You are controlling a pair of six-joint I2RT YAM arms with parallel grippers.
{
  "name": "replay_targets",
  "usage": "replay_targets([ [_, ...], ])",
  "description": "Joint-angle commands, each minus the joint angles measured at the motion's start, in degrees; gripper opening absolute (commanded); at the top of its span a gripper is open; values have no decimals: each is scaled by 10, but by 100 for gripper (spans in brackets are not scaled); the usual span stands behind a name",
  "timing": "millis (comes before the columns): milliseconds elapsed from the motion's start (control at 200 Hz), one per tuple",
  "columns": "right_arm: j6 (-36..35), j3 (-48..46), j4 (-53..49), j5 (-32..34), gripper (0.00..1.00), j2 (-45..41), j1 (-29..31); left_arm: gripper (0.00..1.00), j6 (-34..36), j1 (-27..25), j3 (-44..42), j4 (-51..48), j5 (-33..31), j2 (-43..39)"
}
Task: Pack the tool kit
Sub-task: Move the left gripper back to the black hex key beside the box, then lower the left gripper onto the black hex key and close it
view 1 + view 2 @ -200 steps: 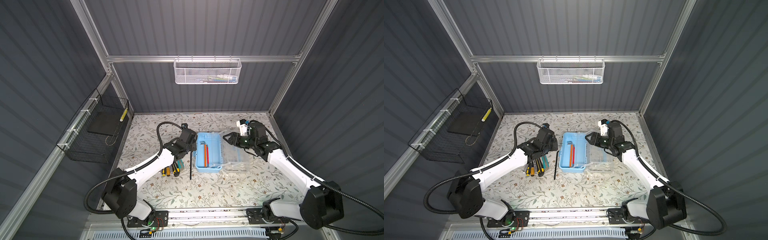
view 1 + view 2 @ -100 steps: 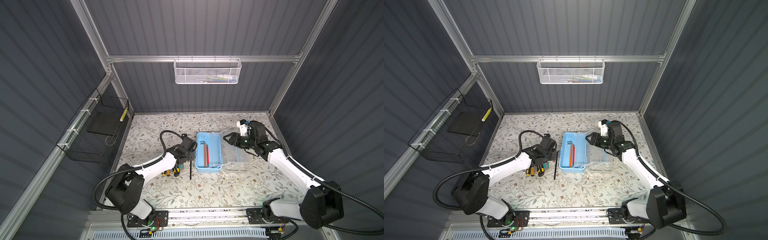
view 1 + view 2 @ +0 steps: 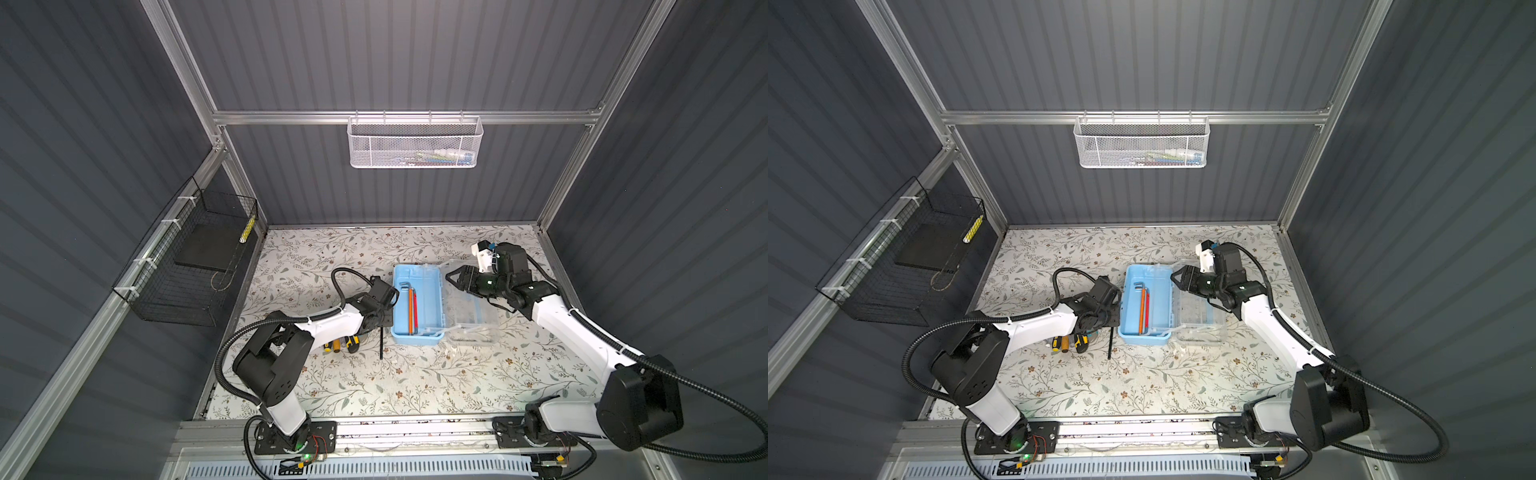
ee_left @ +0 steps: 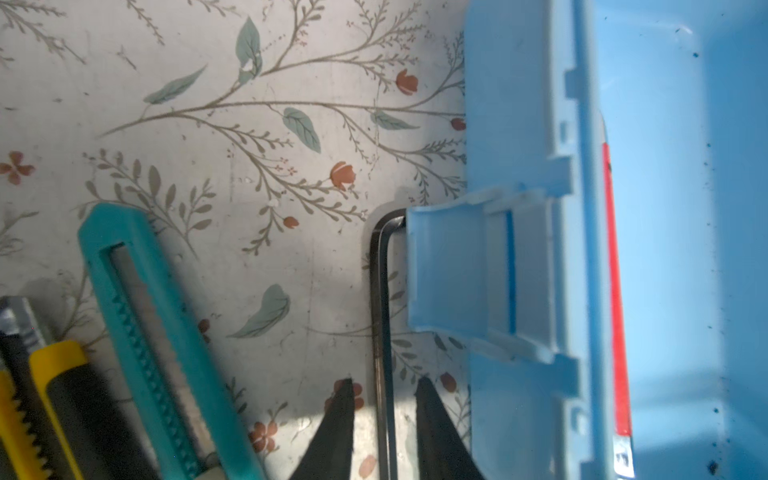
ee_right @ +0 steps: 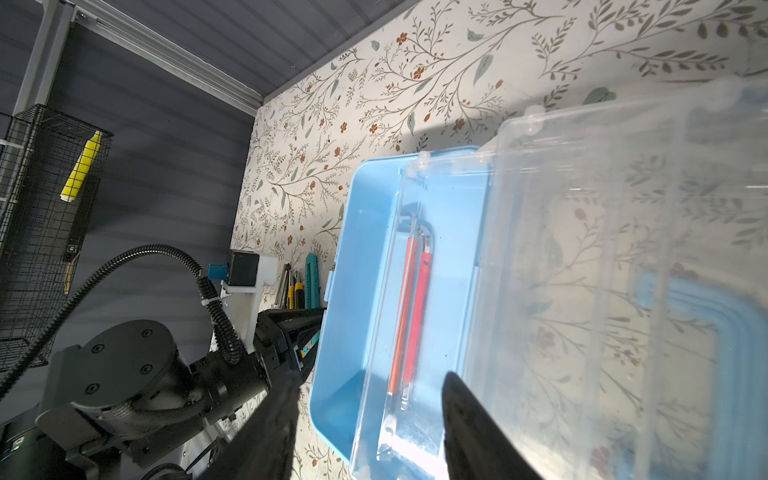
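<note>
Black hex key (image 4: 382, 291) sits between parted tips of left tool (image 4: 383, 381); right tool (image 5: 370, 376) gapes over blue box (image 5: 360, 232).

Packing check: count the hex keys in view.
3: orange-sleeved key and red-sleeved key in the blue box; black key on the table, between the left fingers. More may hide under the left arm.
</note>
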Motion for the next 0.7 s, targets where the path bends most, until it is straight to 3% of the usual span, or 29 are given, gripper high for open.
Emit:
replay_targets([
  [0,1,6,4,-3,56,5,-1,27,-7,-2,-7,6,7,19],
  [695,2,15,11,-12,56,22,-1,19,-8,-2,-1,-2,-18,66],
])
